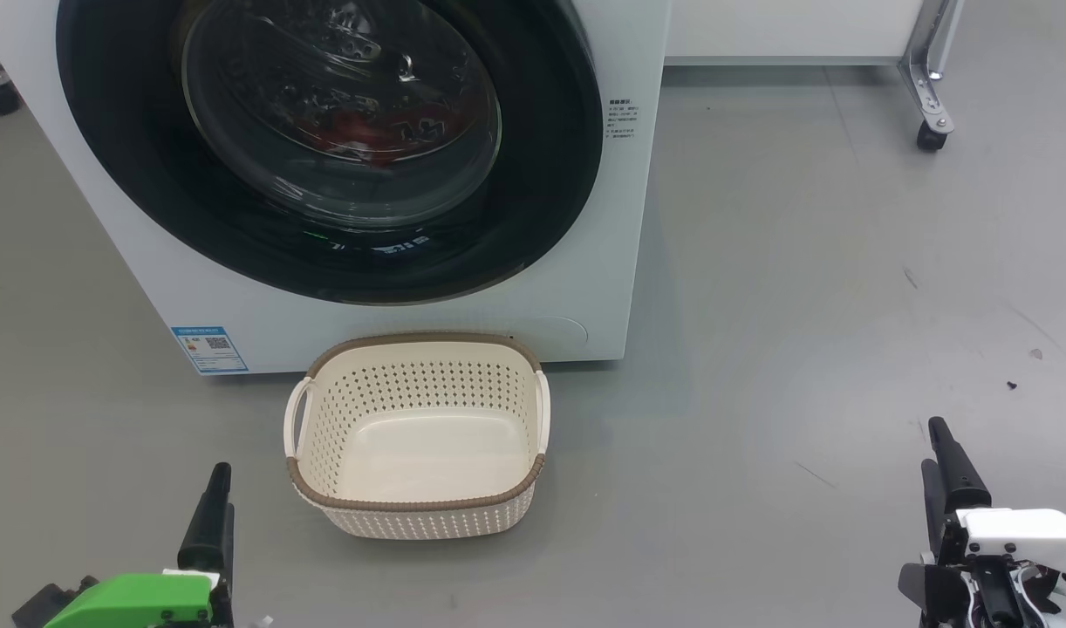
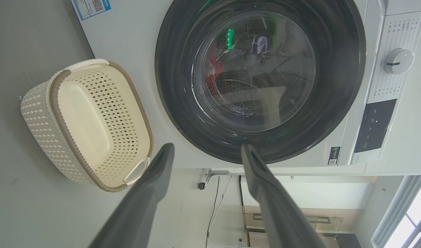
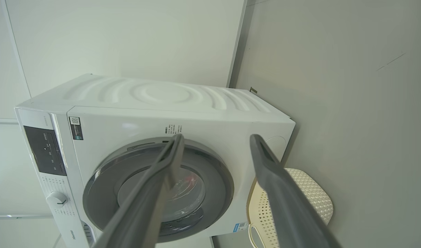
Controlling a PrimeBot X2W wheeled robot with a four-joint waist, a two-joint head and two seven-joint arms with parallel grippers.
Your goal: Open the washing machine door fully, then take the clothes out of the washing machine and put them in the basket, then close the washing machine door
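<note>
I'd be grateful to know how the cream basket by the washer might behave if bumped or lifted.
The basket is probably light: thin perforated plastic, nothing inside. A bump would likely slide it over the smooth grey floor. Being low and wide-based, it seems unlikely to tip.

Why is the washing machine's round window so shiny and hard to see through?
Head view: the glass of the washing machine door reflects streaks of light, so the red clothes behind look patchy. Left wrist view: a green glint and dark reflections sit on the glass. Right wrist view: glare turns the black ring pale grey.
</note>
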